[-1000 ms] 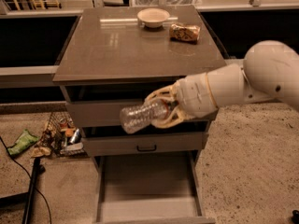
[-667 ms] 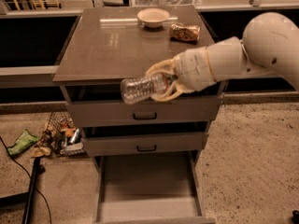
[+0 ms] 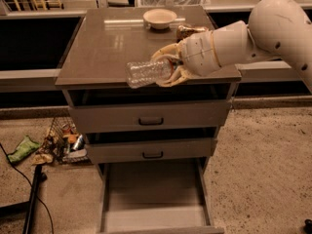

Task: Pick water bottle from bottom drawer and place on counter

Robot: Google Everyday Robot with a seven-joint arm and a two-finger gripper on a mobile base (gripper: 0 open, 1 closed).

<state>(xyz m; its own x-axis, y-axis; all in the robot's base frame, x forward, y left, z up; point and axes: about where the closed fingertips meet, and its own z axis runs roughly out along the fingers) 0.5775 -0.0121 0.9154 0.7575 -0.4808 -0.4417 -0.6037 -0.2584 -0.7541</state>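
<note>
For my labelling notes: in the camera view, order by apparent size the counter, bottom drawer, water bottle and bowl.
1. counter
2. bottom drawer
3. water bottle, in the gripper at the counter's front edge
4. bowl, slightly smaller but farther back: unsure

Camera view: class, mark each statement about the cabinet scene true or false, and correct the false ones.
1. The claw grips the water bottle above the counter, near its front edge. True.
2. The bottom drawer is pushed shut. False: it stands pulled open.
3. The water bottle stands upright. False: it lies sideways in the claw.
4. A bowl sits near the back of the counter. True.
</note>
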